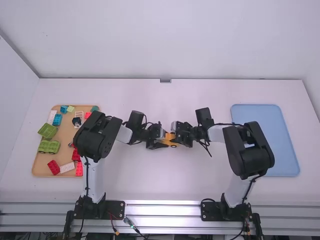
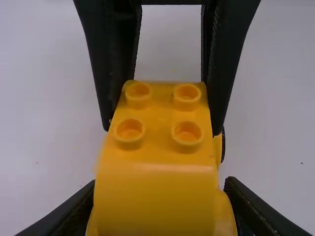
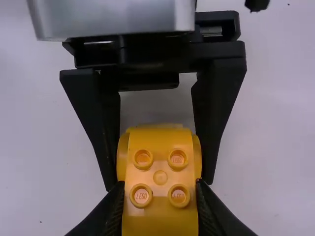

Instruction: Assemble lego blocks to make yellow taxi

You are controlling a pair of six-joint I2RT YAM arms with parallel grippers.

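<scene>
A white table (image 1: 140, 190) runs back to a pale wall (image 1: 165, 40), and the left arm (image 1: 93, 137) and right arm (image 1: 248, 150) lean in over its middle. A blue tray (image 1: 267, 140) lies at the right side, a brown tray (image 1: 42, 167) at the left. Between the arms, the left gripper (image 2: 158, 189) and right gripper (image 3: 159, 189) face each other, each closed down to the car's width, with fingers against its sides. What they hold is the yellow car (image 2: 155, 196), at the middle of the table; whether it touches the surface, I can't tell. It looks like hard, shiny plastic: light, stiff and not easily marked, though smooth enough to slip or twist in a loose grip. The low, flat sides are the best hold, with 1 gripper near each end and the fingers level with each other. Any sloping or rounded face would likely let the pads slide, and a hard squeeze near a joint could pop the parts apart. The 4 round knobs (image 2: 187, 132) on top should stay free for the next block. The small black wheel (image 1: 173, 146) probably turns, so it makes a poor place to grip
</scene>
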